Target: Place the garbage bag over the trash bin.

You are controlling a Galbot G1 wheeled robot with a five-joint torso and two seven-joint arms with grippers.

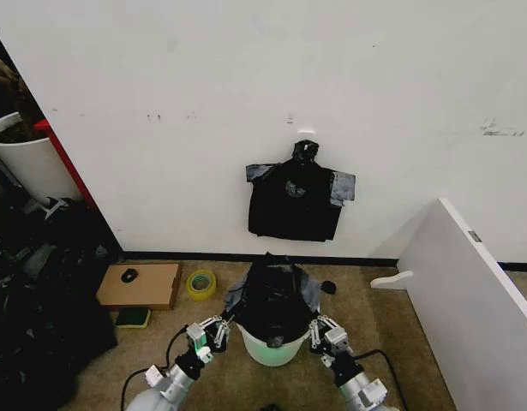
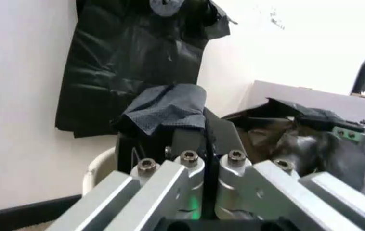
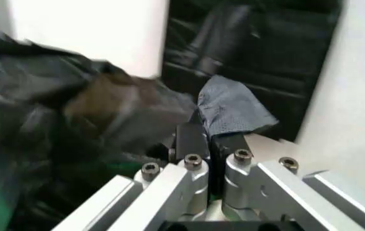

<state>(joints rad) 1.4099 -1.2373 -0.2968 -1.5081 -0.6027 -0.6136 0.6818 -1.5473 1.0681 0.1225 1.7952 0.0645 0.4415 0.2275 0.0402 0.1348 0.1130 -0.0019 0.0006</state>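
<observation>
You have a tan carpeted floor (image 1: pixel 366 312) running up to the white wall. On it, the trash bin (image 1: pixel 270 349) stands at about six o'clock. At roughly nine o'clock from it lie a flat cardboard box (image 1: pixel 152 287) and a yellow tape roll (image 1: pixel 201 283). A heap of dark bags (image 1: pixel 32 300) sits farther out at nine.

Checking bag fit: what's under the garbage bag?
The trash bin: its lower wall shows below the garbage bag. Rim and inside are covered. Left tool and right tool pinch the bag's edges.
</observation>
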